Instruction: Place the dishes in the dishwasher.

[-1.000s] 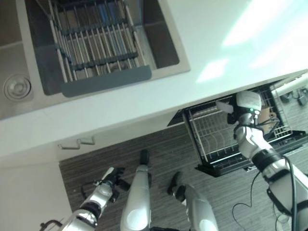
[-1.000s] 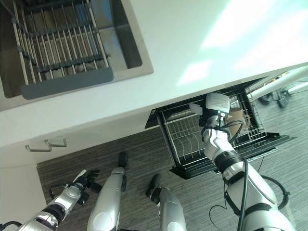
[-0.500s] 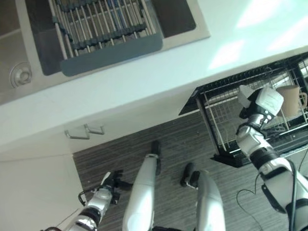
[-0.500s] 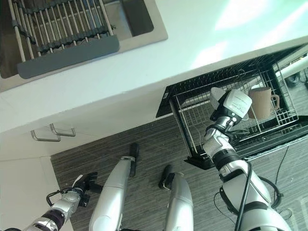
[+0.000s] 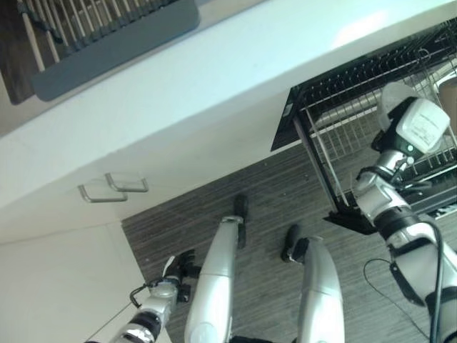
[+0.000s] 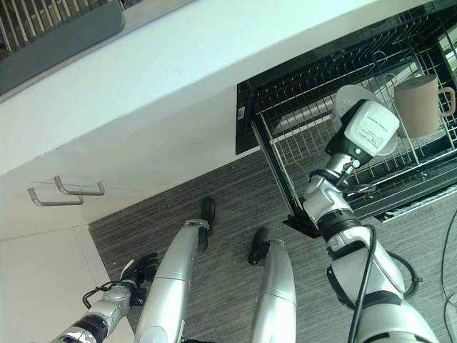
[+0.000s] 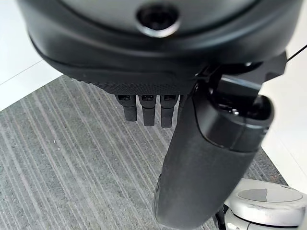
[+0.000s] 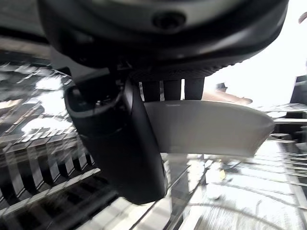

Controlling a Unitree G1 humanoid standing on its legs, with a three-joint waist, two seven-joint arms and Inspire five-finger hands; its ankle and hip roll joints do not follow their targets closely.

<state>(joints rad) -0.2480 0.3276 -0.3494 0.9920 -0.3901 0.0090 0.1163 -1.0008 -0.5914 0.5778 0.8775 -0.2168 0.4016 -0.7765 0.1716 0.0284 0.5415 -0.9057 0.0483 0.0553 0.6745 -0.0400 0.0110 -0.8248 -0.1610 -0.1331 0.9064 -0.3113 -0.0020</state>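
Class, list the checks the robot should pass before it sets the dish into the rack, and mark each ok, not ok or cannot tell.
1. Dish held: ok, the right hand has its thumb and fingers pinched on it.
2. Rack pulled out from under the counter: ok.
3. Right hand over the rack: ok in the eye views.
4. Mug clear of the dish: cannot tell, it stands in the rack close beside the hand.
5. Free slot under the dish: cannot tell, the wires there are blurred.
6. Left hand out of the way: ok, low over the floor, holding nothing.
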